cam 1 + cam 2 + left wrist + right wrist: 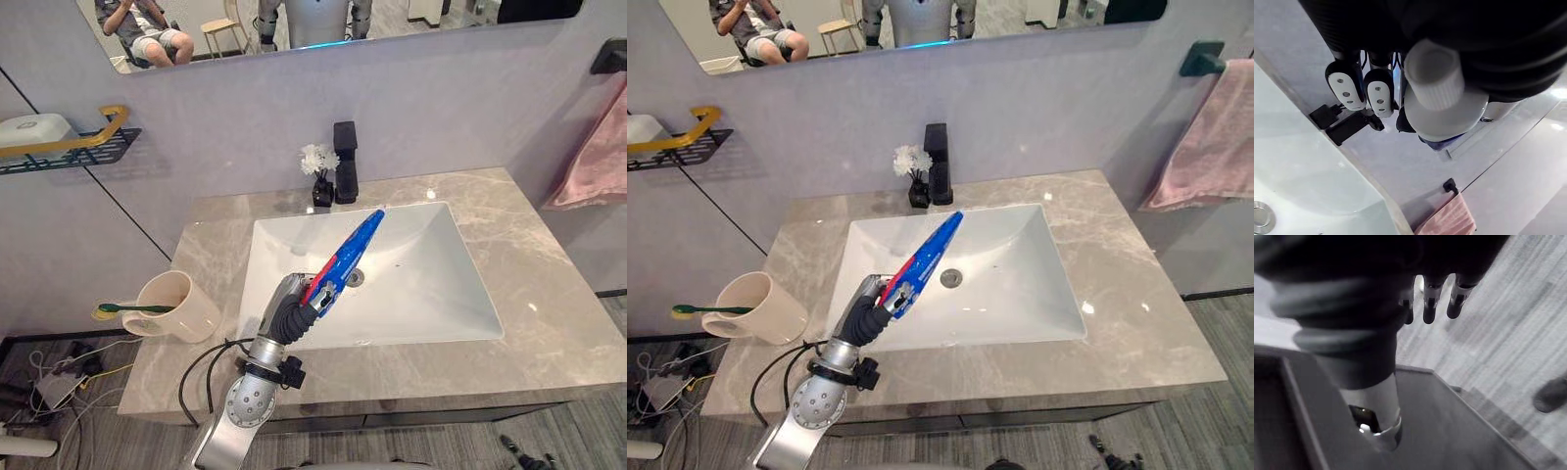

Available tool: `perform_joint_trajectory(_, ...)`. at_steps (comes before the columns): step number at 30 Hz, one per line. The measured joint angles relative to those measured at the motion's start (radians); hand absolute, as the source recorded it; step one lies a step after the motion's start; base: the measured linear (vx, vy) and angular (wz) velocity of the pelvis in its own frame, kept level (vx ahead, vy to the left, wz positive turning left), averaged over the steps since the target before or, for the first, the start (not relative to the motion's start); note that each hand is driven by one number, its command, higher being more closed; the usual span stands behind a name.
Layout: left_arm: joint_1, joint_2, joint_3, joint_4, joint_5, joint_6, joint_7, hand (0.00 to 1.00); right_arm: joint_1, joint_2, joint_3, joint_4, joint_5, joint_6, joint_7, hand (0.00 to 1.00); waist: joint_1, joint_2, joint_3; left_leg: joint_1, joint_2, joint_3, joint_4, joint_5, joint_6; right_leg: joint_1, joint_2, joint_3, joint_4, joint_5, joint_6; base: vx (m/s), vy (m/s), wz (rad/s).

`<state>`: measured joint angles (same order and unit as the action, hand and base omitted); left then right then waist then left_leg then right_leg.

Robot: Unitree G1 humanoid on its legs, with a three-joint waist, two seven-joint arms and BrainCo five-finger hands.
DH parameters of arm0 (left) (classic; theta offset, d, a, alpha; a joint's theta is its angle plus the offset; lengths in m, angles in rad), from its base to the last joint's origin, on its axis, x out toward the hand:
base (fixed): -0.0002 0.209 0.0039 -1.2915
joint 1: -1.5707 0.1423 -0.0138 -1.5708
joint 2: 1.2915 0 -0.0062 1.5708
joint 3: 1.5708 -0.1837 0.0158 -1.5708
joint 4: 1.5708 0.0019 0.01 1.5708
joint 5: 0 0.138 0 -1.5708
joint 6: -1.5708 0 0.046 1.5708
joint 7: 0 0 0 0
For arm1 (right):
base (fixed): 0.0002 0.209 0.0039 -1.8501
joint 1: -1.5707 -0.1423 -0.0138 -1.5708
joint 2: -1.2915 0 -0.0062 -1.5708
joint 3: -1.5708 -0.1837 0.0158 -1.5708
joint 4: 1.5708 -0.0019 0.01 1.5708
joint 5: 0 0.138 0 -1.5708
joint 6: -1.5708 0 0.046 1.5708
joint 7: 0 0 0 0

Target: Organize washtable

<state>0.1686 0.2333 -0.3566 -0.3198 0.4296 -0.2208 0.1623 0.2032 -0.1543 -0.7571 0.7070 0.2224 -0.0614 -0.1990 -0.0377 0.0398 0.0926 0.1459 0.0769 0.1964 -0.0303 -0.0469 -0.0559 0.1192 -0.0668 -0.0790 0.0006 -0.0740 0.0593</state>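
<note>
My left hand is shut on a blue and red toothpaste tube, gripping its lower end. The tube slants up and away over the white sink basin. In the left wrist view the tube's white cap sits against the palm, with the fingers curled beside it. A beige cup stands on the counter left of the sink, and a green toothbrush lies across its rim. My right hand hangs low beside the dark cabinet, fingers relaxed and holding nothing.
A black faucet and a small black vase of white flowers stand behind the basin. A wall shelf with soap is at the left, and a pink towel hangs at the right. The marble counter has bare room to the right.
</note>
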Motion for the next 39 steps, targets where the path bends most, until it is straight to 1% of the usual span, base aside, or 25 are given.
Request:
perform_joint_trajectory(3,-0.001,-0.019,0.012,-0.042,-0.008,0.001,0.0,1.0,0.002,-0.026,-0.044,-0.133,-0.008,0.0,-0.025,0.0,-0.001,-0.018,-0.01,-0.01,0.003,0.001,0.009,0.0,0.0,-0.005,0.002,0.002,0.009,0.0,0.0,-0.03,-0.01,-0.01)
perform_joint_trajectory(4,-0.001,-0.025,0.016,-0.056,-0.009,0.001,0.0,1.0,0.002,-0.033,-0.045,-0.186,-0.012,0.0,-0.036,0.0,0.0,-0.029,-0.016,-0.015,0.005,0.002,0.009,-0.001,0.0,-0.017,0.003,0.002,0.012,0.0,0.0,-0.06,-0.015,-0.02)
perform_joint_trajectory(5,-0.001,-0.027,0.017,-0.063,-0.01,0.003,0.0,1.0,0.001,-0.035,-0.045,-0.215,-0.016,0.0,-0.04,0.0,0.0,-0.033,-0.02,-0.019,0.006,0.002,0.01,-0.001,0.0,-0.021,0.004,0.003,0.013,0.0,0.0,-0.06,-0.015,-0.01)
perform_joint_trajectory(6,-0.004,-0.028,0.017,-0.076,-0.01,0.005,0.0,1.0,0.001,-0.035,-0.044,-0.291,-0.025,0.0,-0.042,0.0,0.0,-0.03,-0.025,-0.019,0.007,0.002,0.012,-0.001,0.0,-0.021,0.005,0.003,0.014,0.0,0.0,-0.04,-0.019,0.0)
perform_joint_trajectory(7,-0.012,-0.031,0.018,-0.078,-0.01,0.005,-0.001,1.0,0.002,-0.039,-0.043,-0.357,-0.038,0.0,-0.041,0.0,0.0,-0.039,-0.023,-0.019,0.007,0.002,0.012,-0.001,0.0,-0.021,0.009,0.003,0.014,0.0,0.0,-0.03,-0.035,0.0)
perform_joint_trajectory(11,-0.033,-0.043,0.057,-0.084,-0.01,0.007,-0.008,1.0,0.039,-0.05,-0.052,-0.543,-0.079,0.015,-0.043,0.0,-0.001,-0.03,-0.032,-0.035,0.009,0.003,0.014,-0.001,0.0,-0.04,0.014,0.008,0.016,0.001,-0.001,0.0,-0.014,-0.04)
perform_joint_trajectory(13,-0.034,-0.053,0.089,-0.084,-0.01,0.011,-0.009,1.0,0.045,-0.053,-0.08,-0.658,-0.089,0.019,-0.041,0.0,-0.01,-0.024,-0.037,-0.038,0.011,0.009,0.014,-0.002,-0.003,-0.048,0.017,0.016,0.017,0.002,-0.002,0.03,-0.004,-0.12)
perform_joint_trajectory(14,-0.034,-0.054,0.102,-0.084,-0.01,0.015,-0.009,1.0,0.048,-0.065,-0.104,-0.728,-0.108,0.018,-0.041,0.0,-0.011,-0.023,-0.041,-0.038,0.011,0.013,0.016,-0.005,-0.006,-0.05,0.019,0.022,0.017,0.002,-0.002,0.04,0.004,-0.13)
perform_joint_trajectory(16,-0.033,-0.053,0.127,-0.084,-0.01,0.015,-0.01,1.0,0.046,-0.105,-0.132,-0.827,-0.129,0.004,-0.041,0.0,-0.013,-0.031,-0.048,-0.044,0.011,0.018,0.028,-0.015,-0.007,-0.053,0.022,0.028,0.016,0.002,-0.002,0.04,0.006,-0.11)
perform_joint_trajectory(19,-0.031,-0.052,0.154,-0.084,-0.01,0.016,-0.011,1.0,0.036,-0.133,-0.13,-0.9,-0.156,-0.013,-0.036,0.0,-0.02,-0.037,-0.053,-0.05,0.013,0.019,0.038,-0.022,-0.008,-0.054,0.025,0.03,0.014,0.002,-0.002,0.01,-0.001,-0.02)
perform_joint_trajectory(20,-0.03,-0.052,0.166,-0.084,-0.01,0.016,-0.011,1.0,0.024,-0.136,-0.129,-0.922,-0.157,-0.023,-0.03,0.0,-0.027,-0.041,-0.054,-0.052,0.012,0.018,0.042,-0.024,-0.008,-0.055,0.024,0.03,0.013,0.002,-0.002,0.0,0.0,0.0)
perform_joint_trajectory(22,-0.026,-0.048,0.177,-0.084,-0.019,0.016,-0.011,1.0,0.01,-0.136,-0.123,-0.938,-0.157,-0.045,-0.012,0.0,-0.028,-0.049,-0.056,-0.058,0.011,0.016,0.048,-0.027,-0.007,-0.057,0.023,0.031,0.011,0.002,-0.002,0.0,0.0,0.0)
perform_joint_trajectory(24,-0.014,-0.042,0.187,-0.085,-0.025,0.016,-0.012,1.0,-0.006,-0.138,-0.084,-0.962,-0.156,-0.051,-0.003,0.0,-0.033,-0.052,-0.06,-0.062,0.009,0.016,0.053,-0.031,-0.005,-0.058,0.021,0.03,0.007,0.004,0.0,0.0,0.0,0.0)
perform_joint_trajectory(27,-0.01,-0.041,0.198,-0.085,-0.026,0.016,-0.021,1.0,-0.028,-0.158,0.015,-0.971,-0.151,-0.078,0.011,0.0,-0.033,-0.05,-0.061,-0.075,0.008,0.015,0.078,-0.043,-0.001,-0.056,0.017,0.031,-0.002,0.011,0.003,0.0,0.006,-0.01)
perform_joint_trajectory(28,-0.01,-0.041,0.198,-0.085,-0.027,0.016,-0.027,1.0,-0.059,-0.175,0.089,-0.971,-0.129,-0.092,0.03,0.0,-0.033,-0.046,-0.063,-0.079,0.006,0.01,0.082,-0.044,0.0,-0.055,0.015,0.031,-0.004,0.013,0.005,0.0,0.0,0.0)
perform_joint_trajectory(29,-0.011,-0.041,0.196,-0.085,-0.027,0.016,-0.027,1.0,-0.074,-0.18,0.122,-0.971,-0.104,-0.098,0.038,0.0,-0.033,-0.045,-0.063,-0.079,0.005,0.008,0.083,-0.044,0.0,-0.055,0.014,0.03,-0.005,0.014,0.006,-0.01,0.016,0.05)
perform_joint_trajectory(32,-0.021,-0.04,0.184,-0.085,-0.032,0.016,-0.027,1.0,-0.146,-0.194,0.286,-0.97,0.017,-0.134,0.102,0.0,-0.026,-0.042,-0.065,-0.081,0.002,-0.003,0.085,-0.044,0.001,-0.051,0.012,0.023,-0.004,0.014,0.007,-0.02,0.007,0.09)
perform_joint_trajectory(34,-0.042,-0.037,0.165,-0.088,-0.052,0.016,-0.026,1.0,-0.182,-0.212,0.374,-0.97,0.146,-0.139,0.169,0.0,-0.001,-0.04,-0.065,-0.083,-0.003,-0.014,0.087,-0.044,0.002,-0.047,0.008,0.013,-0.005,0.015,0.007,-0.02,0.005,0.14)
perform_joint_trajectory(37,-0.048,-0.033,0.161,-0.113,-0.066,0.016,-0.025,1.0,-0.223,-0.213,0.442,-0.97,0.248,-0.144,0.222,0.0,-0.002,-0.039,-0.065,-0.089,-0.013,-0.041,0.089,-0.041,0.006,-0.035,-0.002,-0.009,-0.012,0.015,0.007,0.0,0.015,0.29)
perform_joint_trajectory(39,-0.077,-0.032,0.159,-0.115,-0.066,0.016,-0.018,1.0,-0.257,-0.212,0.519,-0.973,0.336,-0.149,0.255,0.0,0.001,-0.038,-0.065,-0.099,-0.022,-0.06,0.089,-0.036,0.013,-0.032,-0.01,-0.031,-0.017,0.017,0.01,-0.01,0.018,0.24)
